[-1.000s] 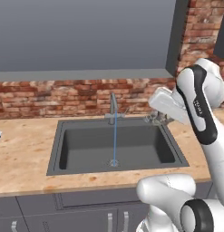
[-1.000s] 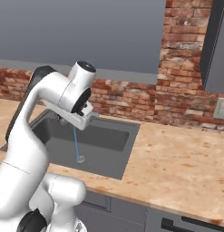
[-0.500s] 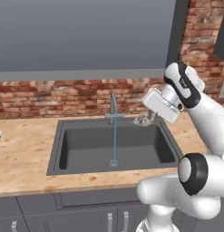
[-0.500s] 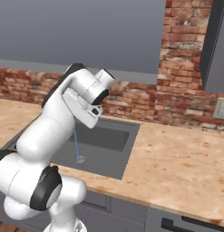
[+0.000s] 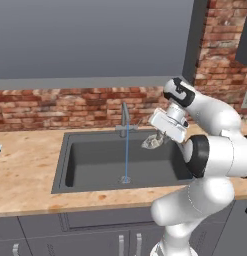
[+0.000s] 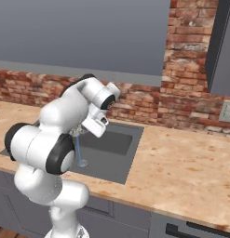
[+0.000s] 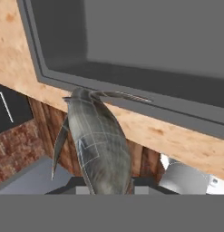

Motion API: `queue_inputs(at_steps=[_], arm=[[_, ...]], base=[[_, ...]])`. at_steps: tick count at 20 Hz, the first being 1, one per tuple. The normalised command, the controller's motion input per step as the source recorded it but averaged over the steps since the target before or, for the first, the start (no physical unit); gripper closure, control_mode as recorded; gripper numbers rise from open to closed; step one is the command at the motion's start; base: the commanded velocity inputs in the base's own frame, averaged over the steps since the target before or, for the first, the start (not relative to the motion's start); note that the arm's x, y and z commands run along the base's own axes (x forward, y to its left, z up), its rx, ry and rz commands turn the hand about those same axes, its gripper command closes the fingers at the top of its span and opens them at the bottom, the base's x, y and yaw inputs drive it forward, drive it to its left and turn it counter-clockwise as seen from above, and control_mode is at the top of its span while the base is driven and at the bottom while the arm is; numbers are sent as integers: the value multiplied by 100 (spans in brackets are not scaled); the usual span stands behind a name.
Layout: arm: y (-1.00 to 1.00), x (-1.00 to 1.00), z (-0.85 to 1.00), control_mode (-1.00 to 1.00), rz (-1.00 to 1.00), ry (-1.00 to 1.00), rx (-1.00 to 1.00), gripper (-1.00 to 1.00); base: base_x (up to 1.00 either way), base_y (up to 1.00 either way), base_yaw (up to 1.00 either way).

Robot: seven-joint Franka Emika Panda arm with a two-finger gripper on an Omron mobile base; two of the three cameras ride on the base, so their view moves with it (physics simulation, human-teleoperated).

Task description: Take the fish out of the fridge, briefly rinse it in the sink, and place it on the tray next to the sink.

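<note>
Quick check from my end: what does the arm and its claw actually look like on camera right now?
A glossy white arm built of rounded, bulbous segments, with dark, near-black rings at the joints. The hand ends in a boxy white block carrying the claw, whose small finger tips are dark. No loose cables or markings can be made out.

no readable text, labels or signs

The end effector [image 5: 156, 140] held the fish [image 5: 152, 142] over the right part of the sink [image 5: 95, 165], right of the faucet [image 5: 125, 120] and its water stream [image 5: 126, 157].
</note>
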Motion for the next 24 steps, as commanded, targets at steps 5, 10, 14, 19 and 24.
queue_inputs(at_steps=[5,10,14,19,24], arm=[[1,41,-24,-100,7,1,3,100],[15,50,-16,-100,1,0,2,100],[11,42,-16,-100,0,0,4,100],[8,34,-6,-100,0,-2,3,100],[3,24,-2,-100,0,-1,3,100]], base=[[0,0,0],[0,0,0],[0,0,0],[0,0,0],[0,0,0]])
